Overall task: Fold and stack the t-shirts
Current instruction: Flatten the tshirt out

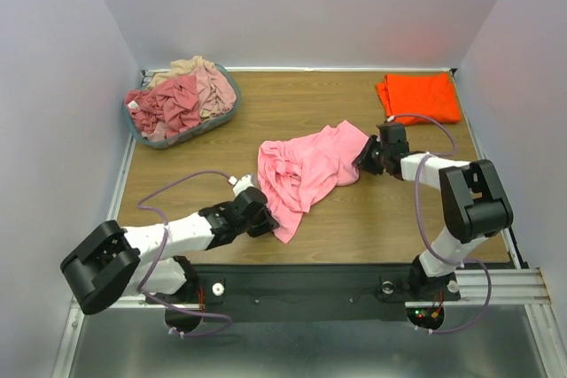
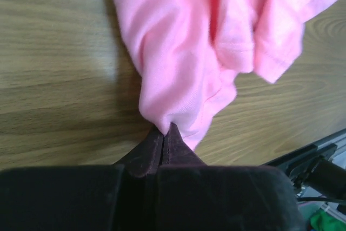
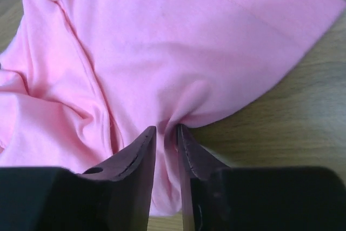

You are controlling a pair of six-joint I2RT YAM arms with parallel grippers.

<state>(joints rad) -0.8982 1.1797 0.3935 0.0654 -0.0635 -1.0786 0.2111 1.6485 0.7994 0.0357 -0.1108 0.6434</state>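
At the lower centre of the overhead view, the left claw (image 1: 264, 219) is pressed together on the near corner of the pink t-shirt (image 1: 306, 170). The shirt lies crumpled in the middle of the counter (image 1: 381, 227). Further up and to the right, the right claw (image 1: 361, 158) holds its fingers nearly together, with a gather of the shirt's right edge pinched between them.

The step in hand looks like spreading the shirt flat before folding. To do it well, each pinch should take the hem only, not a bunch of layers. The arms should lift together and draw apart evenly until the cloth hangs smooth, then lay it square to the counter's edge. A shallow pinch could slip.

Counted: two claws, one pink t-shirt, and one orange t-shirt (image 1: 418, 96) folded at the upper right. One basket (image 1: 232, 112) sits at the upper left, heaped with dusty rose cloth (image 1: 168, 108) and beige cloth (image 1: 190, 66). How many shirts are in that heap cannot be told.
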